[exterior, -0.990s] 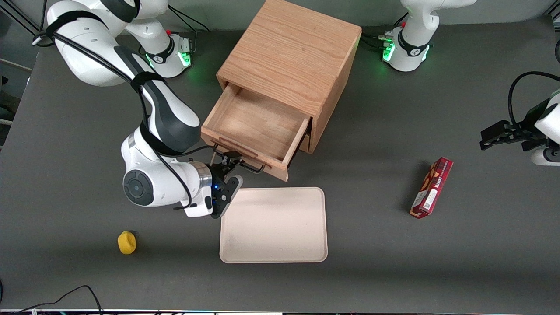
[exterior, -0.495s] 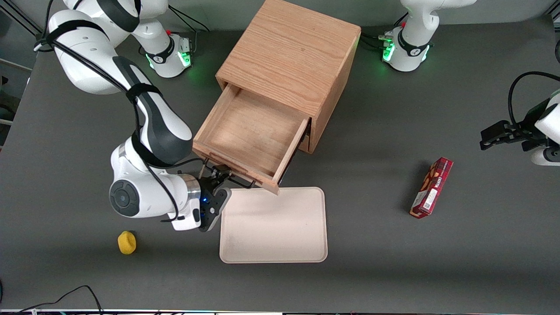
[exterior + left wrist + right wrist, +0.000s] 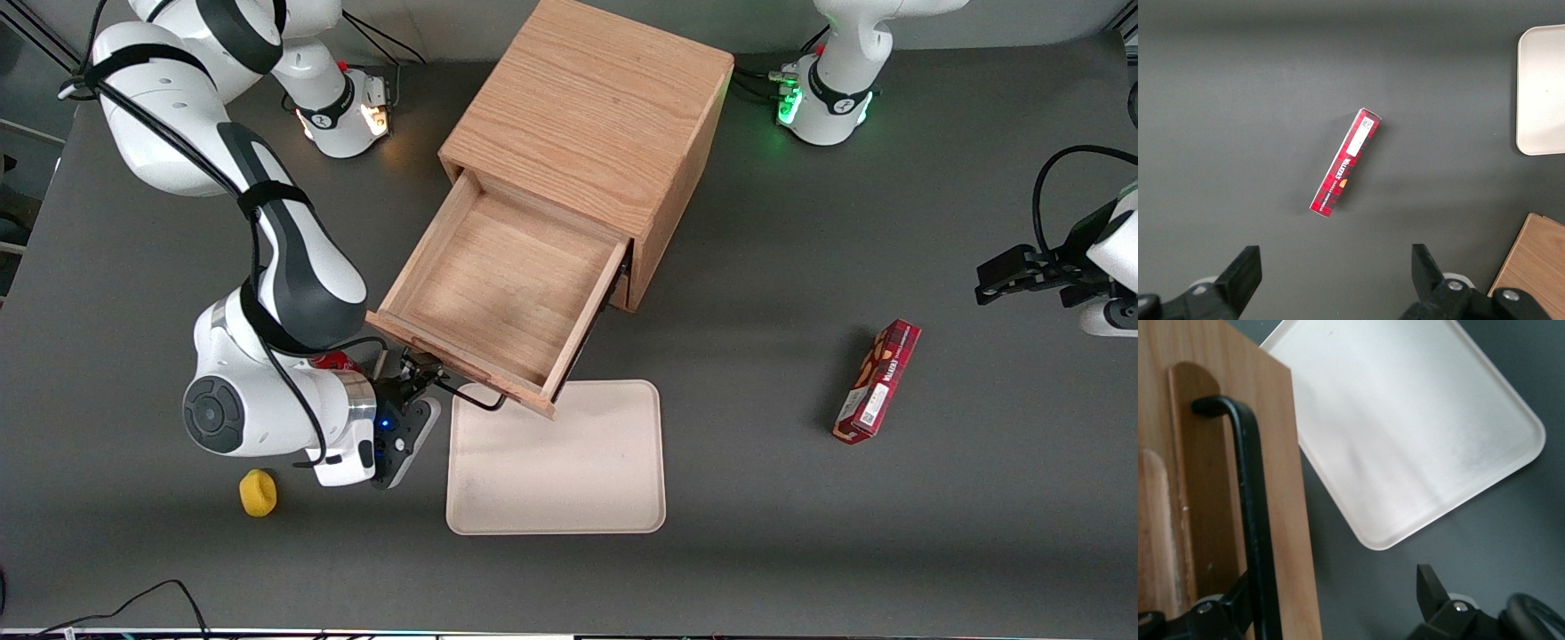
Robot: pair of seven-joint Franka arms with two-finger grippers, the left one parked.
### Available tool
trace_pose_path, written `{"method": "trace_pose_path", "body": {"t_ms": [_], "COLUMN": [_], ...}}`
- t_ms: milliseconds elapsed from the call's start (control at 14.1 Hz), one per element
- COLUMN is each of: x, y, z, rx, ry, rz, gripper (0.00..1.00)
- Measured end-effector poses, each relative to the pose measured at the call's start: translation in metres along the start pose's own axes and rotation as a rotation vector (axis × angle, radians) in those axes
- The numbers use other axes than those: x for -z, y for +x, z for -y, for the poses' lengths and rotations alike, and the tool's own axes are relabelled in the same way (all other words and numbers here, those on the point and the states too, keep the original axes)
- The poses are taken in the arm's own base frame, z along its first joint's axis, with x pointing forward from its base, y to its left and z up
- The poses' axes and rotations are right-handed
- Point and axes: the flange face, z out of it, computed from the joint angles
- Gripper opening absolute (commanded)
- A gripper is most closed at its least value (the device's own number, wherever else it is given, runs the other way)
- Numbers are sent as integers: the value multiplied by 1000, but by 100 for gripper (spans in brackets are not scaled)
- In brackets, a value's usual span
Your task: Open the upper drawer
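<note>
The upper drawer (image 3: 498, 284) of the oak cabinet (image 3: 587, 107) stands pulled well out, its light-wood box bare inside. Its thin black wire handle (image 3: 467, 393) runs along the drawer front (image 3: 1281, 507), shown close up as a black bar (image 3: 1251, 493). My gripper (image 3: 416, 380) is at the handle's end nearest the working arm, level with the drawer front. It is open (image 3: 1333, 581): one finger (image 3: 1238, 600) sits hooked against the handle between bar and wood, the other finger (image 3: 1428, 587) stands well apart over the dark table.
A cream tray (image 3: 556, 458) lies just nearer the front camera than the drawer, whose front corner overhangs its edge. A yellow object (image 3: 258, 492) sits by the working arm's wrist. A red box (image 3: 876, 382) lies toward the parked arm's end, also in the left wrist view (image 3: 1346, 163).
The drawer has slid further out of the cabinet toward the front camera, and my gripper has moved with its handle. The drawer's corner now overlaps the tray's edge.
</note>
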Motion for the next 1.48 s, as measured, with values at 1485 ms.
{"method": "trace_pose_path", "body": {"t_ms": [1485], "x": [303], "y": [-211], "z": [162], "rx": [-835], "ry": [-283], "rz": [1], "gripper": [100]}}
